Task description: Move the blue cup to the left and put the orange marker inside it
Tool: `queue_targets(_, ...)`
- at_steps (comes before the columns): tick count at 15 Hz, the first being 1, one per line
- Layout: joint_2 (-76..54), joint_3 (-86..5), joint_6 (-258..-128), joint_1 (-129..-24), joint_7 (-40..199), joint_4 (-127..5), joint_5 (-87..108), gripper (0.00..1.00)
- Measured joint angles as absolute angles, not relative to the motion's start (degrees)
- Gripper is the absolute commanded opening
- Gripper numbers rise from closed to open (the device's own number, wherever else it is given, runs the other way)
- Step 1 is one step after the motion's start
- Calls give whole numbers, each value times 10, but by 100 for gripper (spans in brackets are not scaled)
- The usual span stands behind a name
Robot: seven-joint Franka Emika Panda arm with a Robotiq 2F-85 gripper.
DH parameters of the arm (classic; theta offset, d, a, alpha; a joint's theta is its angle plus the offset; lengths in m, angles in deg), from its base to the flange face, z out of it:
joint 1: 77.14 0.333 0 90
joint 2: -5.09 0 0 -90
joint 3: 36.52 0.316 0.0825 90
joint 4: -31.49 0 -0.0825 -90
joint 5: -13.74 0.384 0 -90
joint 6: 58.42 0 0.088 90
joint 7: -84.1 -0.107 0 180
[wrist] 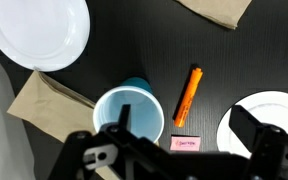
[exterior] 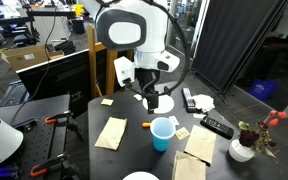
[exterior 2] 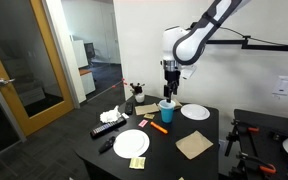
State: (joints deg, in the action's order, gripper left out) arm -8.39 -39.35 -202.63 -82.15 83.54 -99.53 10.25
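The blue cup (wrist: 129, 112) stands upright and empty on the black table, and shows in both exterior views (exterior: 162, 133) (exterior 2: 167, 110). The orange marker (wrist: 188, 96) lies flat on the table just beside the cup, apart from it; it also shows in both exterior views (exterior: 147, 126) (exterior 2: 158, 126). My gripper (wrist: 184, 122) is open and empty above them. In the wrist view one finger is over the cup's rim and the other is near a white plate. The gripper hangs above the table in both exterior views (exterior: 149, 98) (exterior 2: 169, 88).
White plates (wrist: 39, 30) (wrist: 274, 120) lie on either side. Brown napkins (wrist: 49, 100) (wrist: 216, 10) and a pink note (wrist: 184, 143) lie near the cup. Black remotes (exterior: 216, 126) (exterior: 189, 98) and a white vase with flowers (exterior: 242, 150) stand further off.
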Motion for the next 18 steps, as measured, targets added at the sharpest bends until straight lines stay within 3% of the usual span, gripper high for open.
queue_targets(18, -193, -393, -2059, -822, 849, -912, 107, 100)
